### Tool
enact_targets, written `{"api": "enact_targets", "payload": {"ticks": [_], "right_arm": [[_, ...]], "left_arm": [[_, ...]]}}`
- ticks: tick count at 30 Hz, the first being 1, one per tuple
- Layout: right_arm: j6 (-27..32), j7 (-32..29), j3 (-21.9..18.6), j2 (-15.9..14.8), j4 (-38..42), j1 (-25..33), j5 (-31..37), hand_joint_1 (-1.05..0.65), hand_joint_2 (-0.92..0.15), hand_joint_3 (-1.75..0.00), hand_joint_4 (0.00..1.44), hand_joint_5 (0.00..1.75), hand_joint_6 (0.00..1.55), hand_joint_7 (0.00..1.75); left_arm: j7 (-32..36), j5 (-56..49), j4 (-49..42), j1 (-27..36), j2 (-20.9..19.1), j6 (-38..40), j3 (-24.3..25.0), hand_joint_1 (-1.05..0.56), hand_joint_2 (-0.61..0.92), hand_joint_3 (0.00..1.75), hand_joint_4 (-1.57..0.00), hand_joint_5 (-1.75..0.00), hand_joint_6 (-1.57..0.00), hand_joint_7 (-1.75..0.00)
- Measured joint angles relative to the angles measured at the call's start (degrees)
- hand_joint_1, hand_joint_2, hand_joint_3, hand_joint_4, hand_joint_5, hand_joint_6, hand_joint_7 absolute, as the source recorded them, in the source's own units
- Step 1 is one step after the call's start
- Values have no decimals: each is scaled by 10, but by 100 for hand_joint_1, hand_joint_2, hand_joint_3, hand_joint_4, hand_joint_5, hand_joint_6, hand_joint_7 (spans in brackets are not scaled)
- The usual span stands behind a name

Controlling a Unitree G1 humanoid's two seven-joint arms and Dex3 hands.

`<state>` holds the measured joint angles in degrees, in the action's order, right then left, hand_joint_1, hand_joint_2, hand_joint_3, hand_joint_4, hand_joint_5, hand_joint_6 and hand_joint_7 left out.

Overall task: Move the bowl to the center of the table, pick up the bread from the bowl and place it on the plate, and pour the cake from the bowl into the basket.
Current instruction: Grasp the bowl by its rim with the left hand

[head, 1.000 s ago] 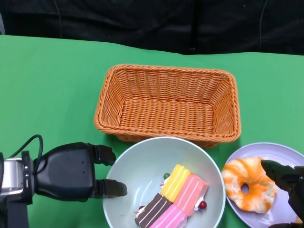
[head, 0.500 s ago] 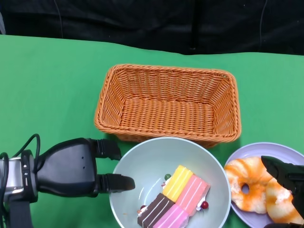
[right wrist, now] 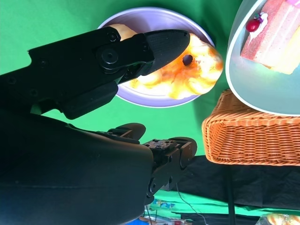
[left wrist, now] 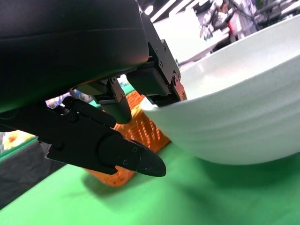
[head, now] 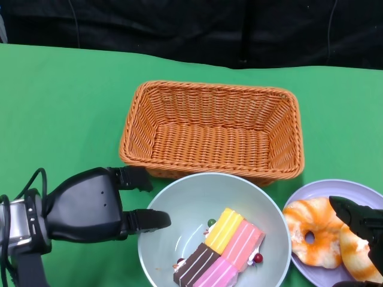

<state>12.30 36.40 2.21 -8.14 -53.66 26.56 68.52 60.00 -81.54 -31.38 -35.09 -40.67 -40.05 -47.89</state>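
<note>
A pale bowl (head: 179, 206) sits at the table's near middle with striped cake slices (head: 224, 248) inside. My left hand (head: 90, 209) is open around its left rim, one finger over the edge; in the left wrist view the fingers (left wrist: 159, 86) stand apart at the rim of the bowl (left wrist: 234, 126). An orange-glazed bread (head: 308, 239) lies on the lilac plate (head: 335, 188) at the near right. My right hand (head: 362, 224) hovers over the plate with its fingers apart, holding nothing. In the right wrist view one of the fingers (right wrist: 154, 44) reaches above the bread (right wrist: 199, 70).
A woven orange basket (head: 134, 128) stands just behind the bowl, its front wall nearly touching the bowl's far rim. Green cloth covers the table, with bare stretches to the left and right of the basket. A black backdrop runs along the far edge.
My left hand has slid the bowl a little to the right, toward the plate. My right hand has drawn back slightly, so more of the bread shows on the plate.
</note>
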Motion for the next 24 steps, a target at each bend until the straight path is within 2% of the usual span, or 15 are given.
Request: {"api": "enact_targets", "payload": {"ticks": [3,6,9,11,12,15,20,24], "right_arm": [[-1,0,-1,1,0,0,-2,-74,-92,-18,18,24,20,1],[-1,0,-1,2,0,0,-2,-74,-92,-18,18,24,21,1],[-2,2,-1,6,0,0,-2,-74,-92,-18,18,25,21,1],[-2,2,-1,8,0,0,-2,-74,-92,-18,17,25,21,1],[-2,2,-1,8,-1,0,-2,-74,-92,-18,17,25,21,2],[-3,6,-1,11,-3,0,-2,-73,-92,-18,17,26,21,2],[-4,7,-1,17,-12,2,-2,-73,-92,-18,17,27,22,2],[-5,11,-1,19,-13,3,-1,-73,-92,-18,16,27,22,2]], "left_arm": [[39,-17,-7,-7,0,9,-12,-60,81,0,-27,-101,-79,-1],[76,-32,-24,-13,2,18,-26,-62,81,0,-7,-115,-63,-1],[121,-47,-43,-24,4,30,-43,-63,81,0,-2,-119,-60,-1],[133,-50,-50,-31,6,34,-49,-63,81,0,-1,-119,-59,-1],[137,-54,-52,-34,6,40,-54,-59,81,0,-1,-115,-51,0],[137,-80,-54,-46,5,59,-72,-57,81,0,0,-112,-45,0],[114,-106,-56,-76,5,46,-113,-56,91,3,-1,-106,-46,-1],[107,-116,-63,-95,5,39,-140,-59,88,0,-12,-94,-50,-4]]}}
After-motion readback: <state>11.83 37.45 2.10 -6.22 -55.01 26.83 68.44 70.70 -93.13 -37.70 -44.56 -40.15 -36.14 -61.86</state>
